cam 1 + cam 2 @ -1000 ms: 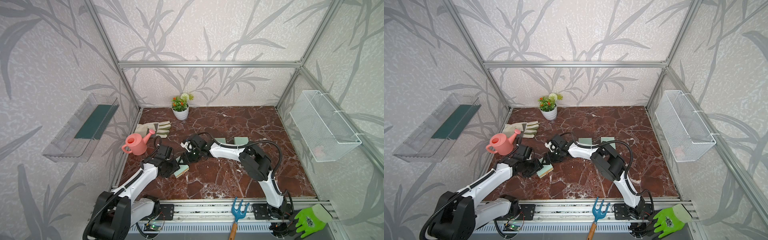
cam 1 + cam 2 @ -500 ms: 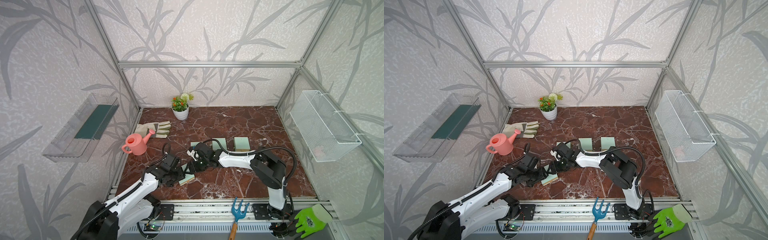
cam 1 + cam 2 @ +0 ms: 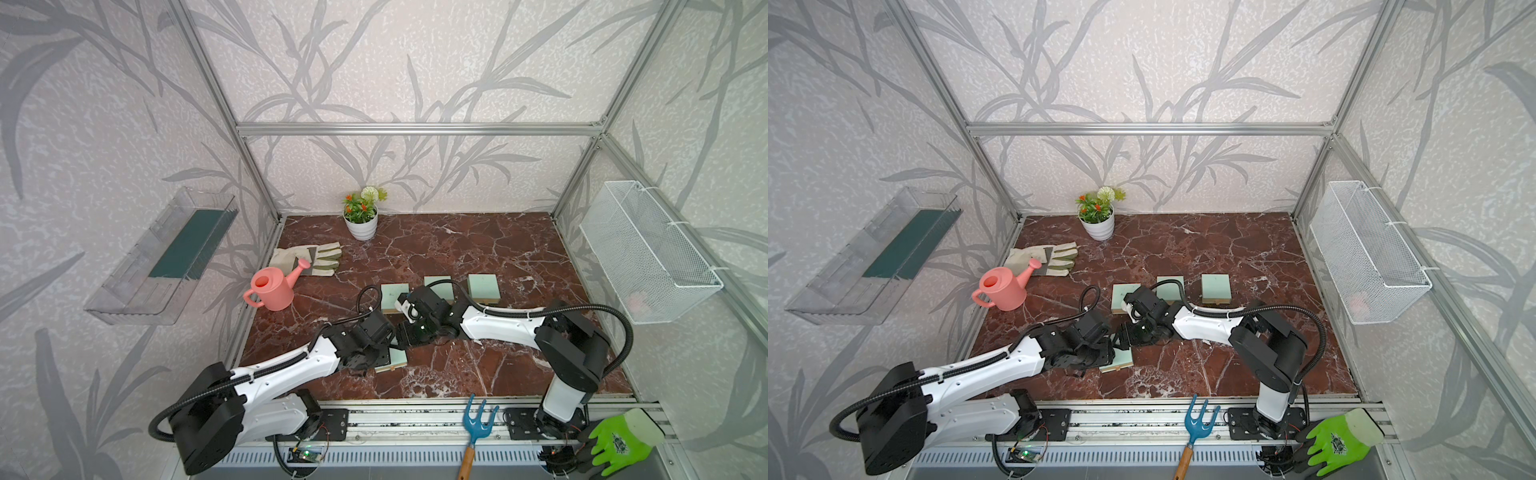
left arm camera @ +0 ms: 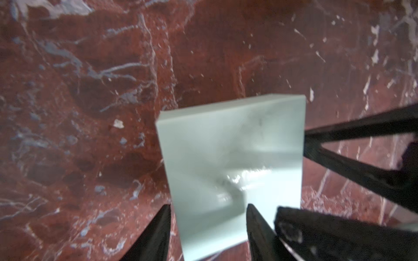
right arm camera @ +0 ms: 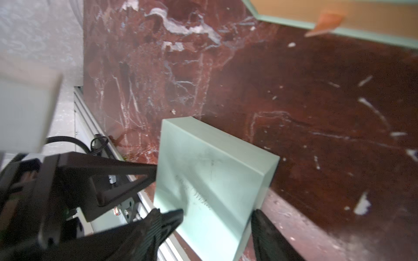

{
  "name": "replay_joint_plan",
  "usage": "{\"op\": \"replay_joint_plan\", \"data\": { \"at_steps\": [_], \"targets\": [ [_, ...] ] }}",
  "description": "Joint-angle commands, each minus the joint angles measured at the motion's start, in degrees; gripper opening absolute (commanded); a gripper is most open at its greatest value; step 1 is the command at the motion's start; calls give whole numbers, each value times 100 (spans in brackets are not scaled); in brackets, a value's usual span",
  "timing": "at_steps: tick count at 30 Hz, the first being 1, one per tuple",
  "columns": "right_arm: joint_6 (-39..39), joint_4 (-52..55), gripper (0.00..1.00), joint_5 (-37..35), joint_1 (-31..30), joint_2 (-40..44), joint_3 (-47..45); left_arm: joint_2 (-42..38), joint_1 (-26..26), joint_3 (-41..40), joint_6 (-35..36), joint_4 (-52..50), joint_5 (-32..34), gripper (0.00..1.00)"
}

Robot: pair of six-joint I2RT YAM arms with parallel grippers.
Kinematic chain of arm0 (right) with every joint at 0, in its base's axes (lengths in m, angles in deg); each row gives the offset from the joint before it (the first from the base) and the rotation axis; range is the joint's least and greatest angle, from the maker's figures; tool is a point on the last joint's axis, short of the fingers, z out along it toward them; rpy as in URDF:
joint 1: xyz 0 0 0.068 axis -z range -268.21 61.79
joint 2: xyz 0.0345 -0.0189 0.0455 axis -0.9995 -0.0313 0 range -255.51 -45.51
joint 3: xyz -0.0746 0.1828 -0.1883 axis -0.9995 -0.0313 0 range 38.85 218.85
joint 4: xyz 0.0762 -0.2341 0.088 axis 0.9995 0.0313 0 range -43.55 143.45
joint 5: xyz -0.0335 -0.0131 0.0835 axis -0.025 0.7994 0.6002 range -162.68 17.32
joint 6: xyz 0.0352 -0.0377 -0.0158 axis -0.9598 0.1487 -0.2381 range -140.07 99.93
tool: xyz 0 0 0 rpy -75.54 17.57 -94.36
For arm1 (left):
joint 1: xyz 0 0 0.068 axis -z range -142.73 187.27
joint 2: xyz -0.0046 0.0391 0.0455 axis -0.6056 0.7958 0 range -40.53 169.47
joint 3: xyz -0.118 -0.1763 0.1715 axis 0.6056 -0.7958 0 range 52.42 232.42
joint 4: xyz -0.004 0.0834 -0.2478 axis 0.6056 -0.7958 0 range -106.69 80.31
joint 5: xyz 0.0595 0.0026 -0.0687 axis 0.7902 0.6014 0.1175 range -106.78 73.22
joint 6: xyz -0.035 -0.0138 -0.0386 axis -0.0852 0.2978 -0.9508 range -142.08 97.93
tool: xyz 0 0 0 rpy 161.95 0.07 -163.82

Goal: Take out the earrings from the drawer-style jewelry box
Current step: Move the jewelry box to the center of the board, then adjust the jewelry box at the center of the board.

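The right end effector (image 5: 212, 218) has its two fingers (image 5: 262, 228) on opposite sides of the mint-green box (image 5: 210, 162). They are pressed close, so it looks to be grasping the box. The left end effector (image 4: 208, 208) is at the same box. One of its finger tips touches the box's side and the other lies across the pale top, but I cannot tell if it is squeezing. In a top view the box (image 3: 395, 358) sits between the two end effectors, near 6 o'clock from the middle of the bench (image 3: 478, 249). Its drawer looks shut, so the earrings are hidden; I think they are inside. The box looks stiff, light and smooth, so fingers may slip on its flat faces. It is best held by two side walls while the other end effector pulls the drawer's tan end (image 3: 384, 369). The earrings will likely be tiny, light and easy to lose, so pinch them gently, low over the bench. Three more mint-green boxes (image 3: 483, 286) lie in a row toward 12 o'clock. A box nearby shows an orange tab (image 5: 328, 21) on its tan end.
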Motion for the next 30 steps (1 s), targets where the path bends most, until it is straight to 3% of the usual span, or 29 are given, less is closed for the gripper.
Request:
{"op": "replay_joint_plan", "data": {
  "at_steps": [1,3,6,10,13,17,22,26,30],
  "targets": [
    [124,-327,66,97,-116,533,-79,-741,52,191,-66,-516,519,55],
    [177,-224,67,-52,-104,740,-151,-1074,-44,248,51,-686,619,57],
    [289,46,70,-251,-113,1100,-291,-1207,-546,366,329,-703,258,58],
    [284,234,69,-311,-116,1404,-571,-1037,-985,319,595,-422,-148,58],
    [280,431,64,-505,-192,1723,-809,-765,-1380,299,689,-99,-589,58],
    [267,602,43,-872,-680,1999,-1038,-152,-1917,608,1105,158,-765,56],
    [-24,398,13,-994,-1128,1818,-1230,743,-2296,900,1295,479,-1316,43],
    [-248,-40,3,-912,-1259,1472,-1397,1394,-2348,919,1330,675,-1563,18],
    [-316,-303,2,-869,-1337,1064,-1339,1506,-2349,784,1324,800,-1323,17]
  ]
}}
